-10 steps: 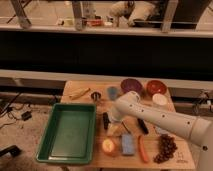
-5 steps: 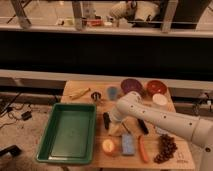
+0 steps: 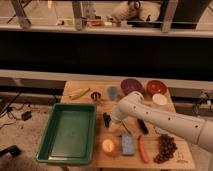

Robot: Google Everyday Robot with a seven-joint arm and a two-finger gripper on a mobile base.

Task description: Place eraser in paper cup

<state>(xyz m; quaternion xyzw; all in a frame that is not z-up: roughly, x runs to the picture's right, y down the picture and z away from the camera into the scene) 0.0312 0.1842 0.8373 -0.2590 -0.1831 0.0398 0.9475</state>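
The table [image 3: 102,87] is pale wood with a smooth, matt top. Along its left edge, the green tray [image 3: 70,132] looks like moulded plastic with a faint sheen. The arm [image 3: 160,120] has a smooth white shell that is softly glossy. Its gripper [image 3: 112,120] sits low at the table's middle, just right of the tray, beside the matt black eraser [image 3: 106,119]. Near the right edge, the paper cup [image 3: 160,100] is plain, white and matt. By the back edge, the small cup [image 3: 96,96] looks like dark metal.
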